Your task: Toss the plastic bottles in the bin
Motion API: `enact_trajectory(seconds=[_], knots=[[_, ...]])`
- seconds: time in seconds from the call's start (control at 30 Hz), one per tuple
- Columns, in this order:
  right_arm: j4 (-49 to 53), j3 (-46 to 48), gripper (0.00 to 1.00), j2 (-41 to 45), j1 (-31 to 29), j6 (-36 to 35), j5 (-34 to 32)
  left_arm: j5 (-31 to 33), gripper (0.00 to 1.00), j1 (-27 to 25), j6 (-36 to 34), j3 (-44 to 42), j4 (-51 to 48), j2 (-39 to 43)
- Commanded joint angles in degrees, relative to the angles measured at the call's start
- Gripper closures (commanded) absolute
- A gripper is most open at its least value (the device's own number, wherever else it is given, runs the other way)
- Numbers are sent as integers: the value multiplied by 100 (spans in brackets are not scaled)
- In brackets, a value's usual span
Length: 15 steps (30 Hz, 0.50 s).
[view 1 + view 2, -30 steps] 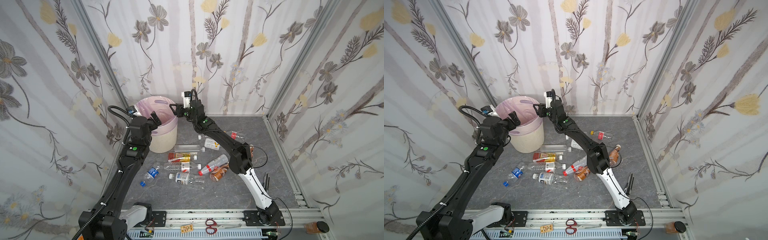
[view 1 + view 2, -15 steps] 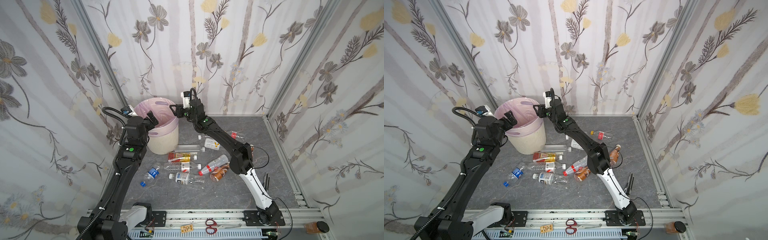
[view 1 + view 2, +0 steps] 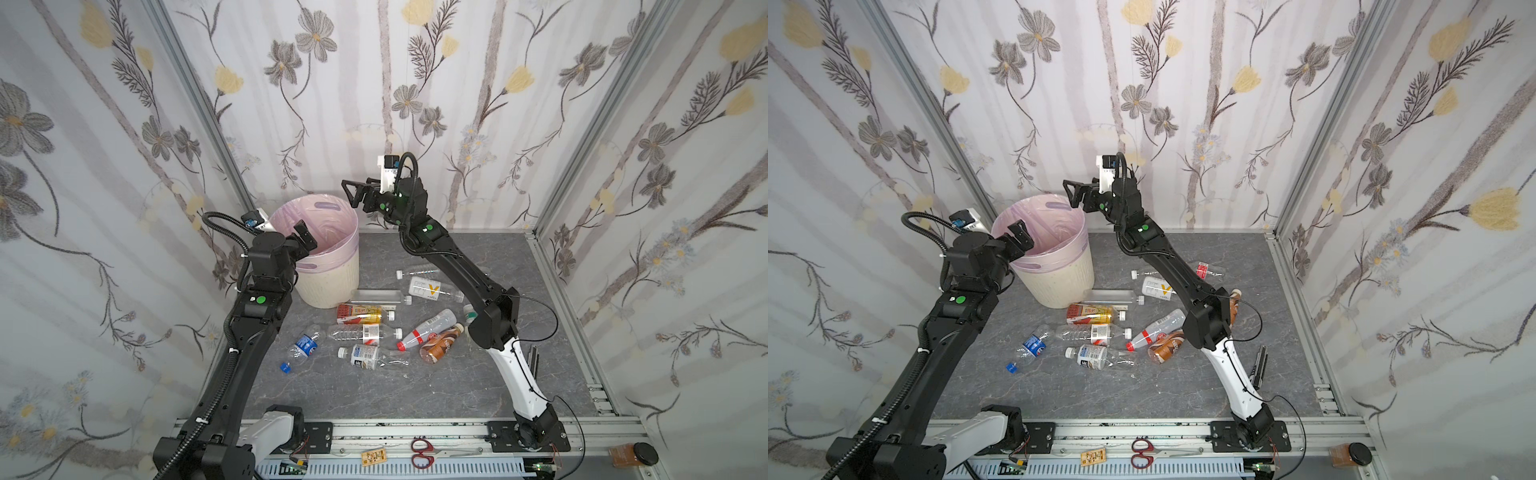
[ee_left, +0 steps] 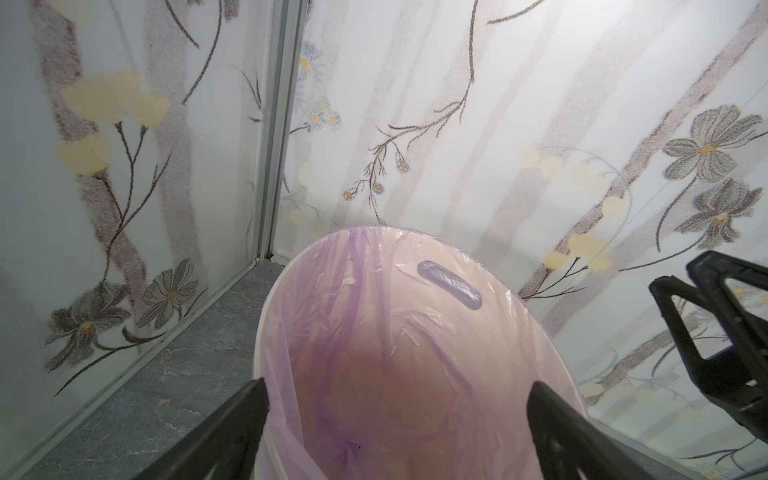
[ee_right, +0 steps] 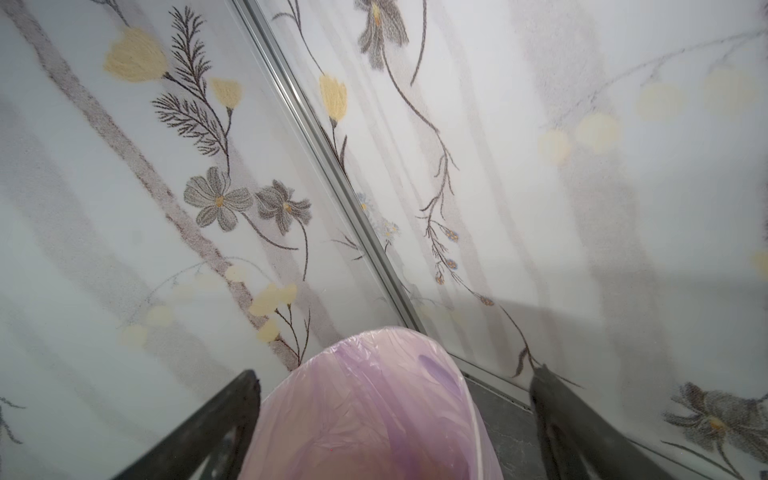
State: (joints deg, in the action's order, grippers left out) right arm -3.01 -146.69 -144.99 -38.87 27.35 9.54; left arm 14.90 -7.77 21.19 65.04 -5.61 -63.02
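Left gripper (image 3: 304, 237) sits over the near left rim of the bin (image 3: 329, 283), fingers pointing in over the opening; the left wrist view shows its jaws spread wide with only the pink liner between them, nothing held. Right gripper (image 3: 352, 195) hangs above the far right edge of the bin, clear of the rim; the right wrist view shows its jaws likewise spread wide and empty. The bin stands upright in the far left corner of the grey floor. Its contents cannot be made out. The plastic bottles (image 3: 365, 333) lie on their sides on the floor, scattered to the right of and in front of the bin, among them a red-capped bottle (image 3: 428, 328), a brown bottle (image 3: 439, 345) touching it, and a crushed blue-labelled bottle (image 3: 305, 344) nearest the left arm. No bottle is in contact with either gripper.
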Motion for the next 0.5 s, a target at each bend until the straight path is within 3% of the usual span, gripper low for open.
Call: enact_trajectory(seconds=[0.0,0.1,0.2,0.27,0.47], knots=[[188,-26,0,271,91,-160,-185,-74,0,-5,-69,88,13,110],[870,63,0,588,232,-358,-216,-158,0,-92,-86,55,7,225],[1344,893,0,1214,360,-686,-382,-224,0,-324,-60,-86,-2,339],[1320,1970,0,1880,410,-902,-599,-241,0,-514,30,-204,-2,440],[-188,6212,0,4402,486,-1136,-1273,-178,0,-1309,265,-620,-1,714]])
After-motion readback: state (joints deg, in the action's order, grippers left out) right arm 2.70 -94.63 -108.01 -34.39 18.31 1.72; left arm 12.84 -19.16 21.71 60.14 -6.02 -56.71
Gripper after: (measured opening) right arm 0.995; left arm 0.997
